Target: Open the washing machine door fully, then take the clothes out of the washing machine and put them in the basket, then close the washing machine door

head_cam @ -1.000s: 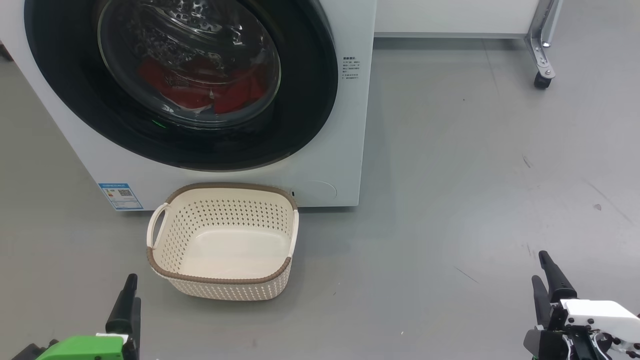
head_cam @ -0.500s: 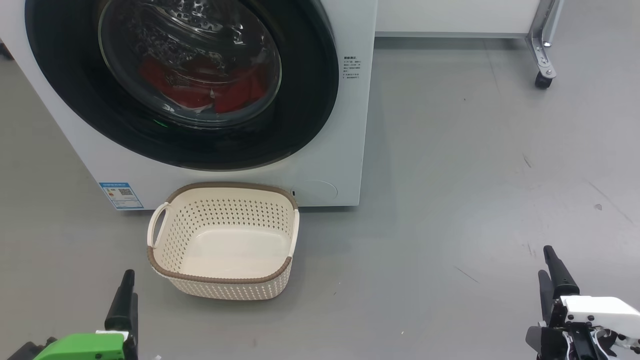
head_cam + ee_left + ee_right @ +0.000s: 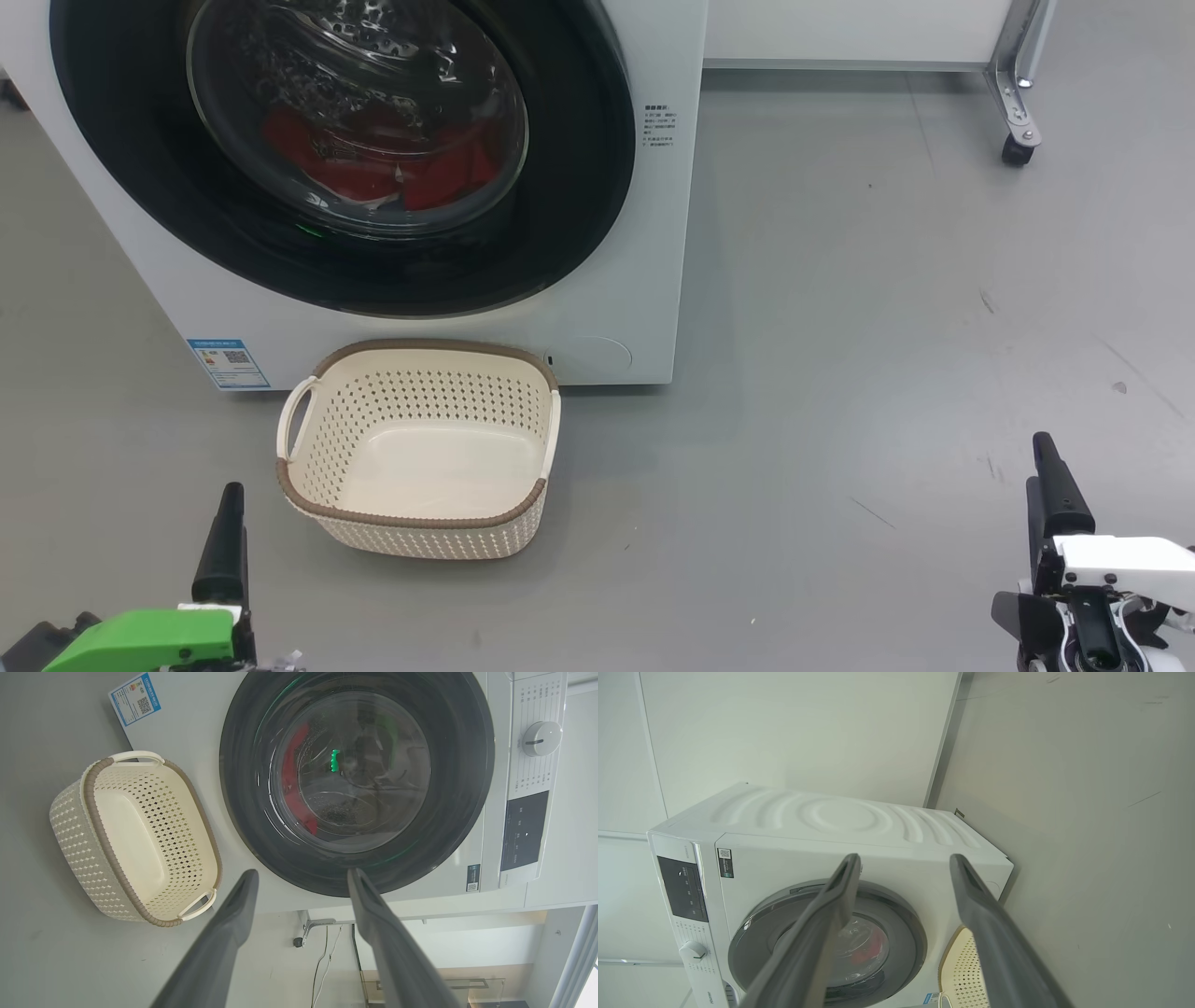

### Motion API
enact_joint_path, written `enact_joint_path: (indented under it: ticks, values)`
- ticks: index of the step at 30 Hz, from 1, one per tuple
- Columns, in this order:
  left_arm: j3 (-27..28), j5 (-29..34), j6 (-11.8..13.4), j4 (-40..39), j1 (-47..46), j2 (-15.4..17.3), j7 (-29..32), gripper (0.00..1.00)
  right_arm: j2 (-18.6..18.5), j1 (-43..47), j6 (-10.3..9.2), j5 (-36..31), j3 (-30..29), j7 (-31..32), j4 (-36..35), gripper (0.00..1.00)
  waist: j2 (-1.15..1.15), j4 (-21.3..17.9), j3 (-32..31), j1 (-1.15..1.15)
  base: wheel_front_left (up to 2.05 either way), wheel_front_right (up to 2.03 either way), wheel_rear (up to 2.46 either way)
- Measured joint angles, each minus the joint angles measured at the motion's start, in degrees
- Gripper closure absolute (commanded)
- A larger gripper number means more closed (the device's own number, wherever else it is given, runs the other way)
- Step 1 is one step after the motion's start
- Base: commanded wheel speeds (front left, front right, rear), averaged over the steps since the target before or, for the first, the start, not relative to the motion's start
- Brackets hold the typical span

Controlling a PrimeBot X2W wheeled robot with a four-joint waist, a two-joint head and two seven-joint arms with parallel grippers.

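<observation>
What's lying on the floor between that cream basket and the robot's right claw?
Nothing: in the head view, only bare grey floor with a few faint scuff marks stretches from the basket to the open right gripper.

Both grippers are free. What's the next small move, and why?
Probably lift the left gripper, jaws open, to the black rim of the washing machine door to start pulling it open: it looks shut, the red clothes sit behind its glass, and the basket is empty.

Shut door, red clothes inside
</observation>
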Motion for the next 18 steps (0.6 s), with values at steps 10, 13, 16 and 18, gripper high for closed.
enact_joint_path:
  ticks: [10,13,16,18]
  values:
    - [0.0,3.8,0.0,-1.9,-0.1,0.0,-1.4,0.0,0.0,-0.2,0.0,-3.6,0.0,-1.4,-3.0,0.0,0.0,0.2,-0.1,0.0,0.0,0.0,0.0]
    - [-0.2,4.6,0.0,-2.8,-0.2,0.0,-1.9,0.0,0.0,-0.3,0.01,-5.5,0.1,-1.9,-3.8,0.0,0.0,0.2,-0.1,0.0,0.0,0.0,0.0]
    - [-0.6,7.3,0.0,-3.5,-0.3,0.0,-2.4,0.0,0.0,-0.3,0.01,-6.8,0.4,-2.4,-4.4,0.0,0.0,0.3,-0.2,0.0,0.0,0.0,0.0]
    - [-0.7,8.1,0.0,-3.9,-0.3,0.0,-2.6,0.0,0.0,-0.3,0.01,-8.4,0.6,-2.6,-4.8,0.0,0.0,0.3,-0.2,0.0,0.0,0.0,0.0]
